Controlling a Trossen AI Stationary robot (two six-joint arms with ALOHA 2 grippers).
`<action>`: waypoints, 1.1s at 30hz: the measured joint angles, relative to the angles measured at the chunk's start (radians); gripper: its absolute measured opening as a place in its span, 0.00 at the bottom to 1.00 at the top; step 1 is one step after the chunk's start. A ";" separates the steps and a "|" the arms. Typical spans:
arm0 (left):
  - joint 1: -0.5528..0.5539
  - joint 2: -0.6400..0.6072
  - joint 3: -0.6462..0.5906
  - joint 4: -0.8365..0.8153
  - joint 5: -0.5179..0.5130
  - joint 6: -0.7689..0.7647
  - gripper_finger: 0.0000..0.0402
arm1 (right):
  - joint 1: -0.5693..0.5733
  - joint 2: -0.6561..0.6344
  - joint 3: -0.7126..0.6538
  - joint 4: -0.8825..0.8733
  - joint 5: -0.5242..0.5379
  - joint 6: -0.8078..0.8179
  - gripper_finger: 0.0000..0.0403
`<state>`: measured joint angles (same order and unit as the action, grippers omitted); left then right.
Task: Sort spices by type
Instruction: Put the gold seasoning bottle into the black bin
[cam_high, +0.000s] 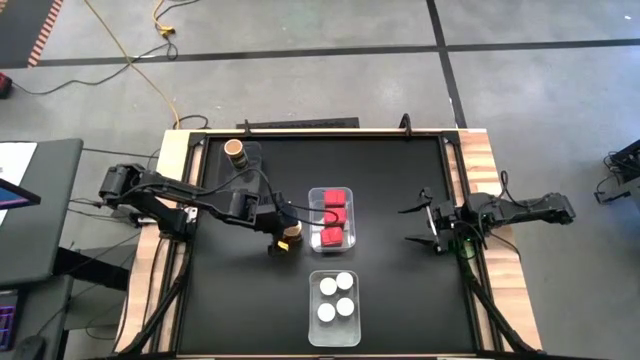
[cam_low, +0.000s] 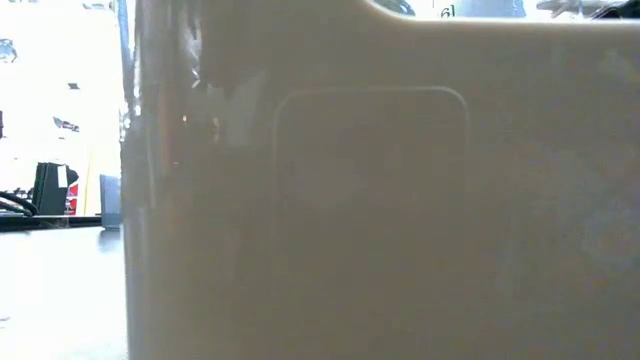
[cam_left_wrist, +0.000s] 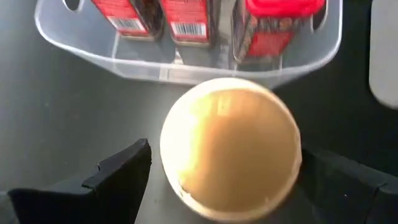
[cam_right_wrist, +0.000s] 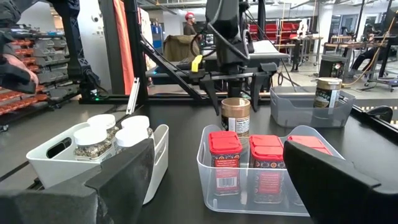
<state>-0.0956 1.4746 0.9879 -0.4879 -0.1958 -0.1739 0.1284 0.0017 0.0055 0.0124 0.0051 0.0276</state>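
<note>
A round tan-topped spice jar (cam_high: 290, 243) (cam_left_wrist: 231, 146) (cam_right_wrist: 236, 116) stands upright on the black table, just left of the clear tub (cam_high: 332, 238) holding three red boxy spices (cam_high: 332, 215) (cam_right_wrist: 264, 163). My left gripper (cam_high: 283, 237) (cam_right_wrist: 237, 87) hovers open right above this jar, one finger on each side of its lid, touching nothing. Several white-lidded jars (cam_high: 336, 297) (cam_right_wrist: 107, 134) sit in a white tub nearer the front edge. A second brown-topped jar (cam_high: 236, 149) (cam_right_wrist: 327, 91) stands in a tub at the far left. My right gripper (cam_high: 428, 226) waits open at the right side.
The low view is almost filled by the pale wall of a tub (cam_low: 380, 200) standing right in front of the camera. Bare black table (cam_high: 400, 170) lies between the tubs and the right arm. Beyond the table is a workshop with racks and a person.
</note>
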 joint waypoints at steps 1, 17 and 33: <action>0.001 0.000 0.000 0.012 -0.003 -0.006 0.90 | 0.000 0.000 0.000 0.000 0.000 -0.001 0.95; 0.021 0.000 0.000 0.054 0.027 0.010 0.90 | 0.000 0.000 0.000 0.000 0.000 -0.002 0.95; 0.021 0.000 0.000 0.023 0.032 0.008 0.86 | 0.000 0.000 0.000 0.000 0.000 -0.001 0.95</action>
<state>-0.0750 1.4750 0.9882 -0.4652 -0.1633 -0.1660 0.1284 0.0017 0.0051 0.0124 0.0051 0.0269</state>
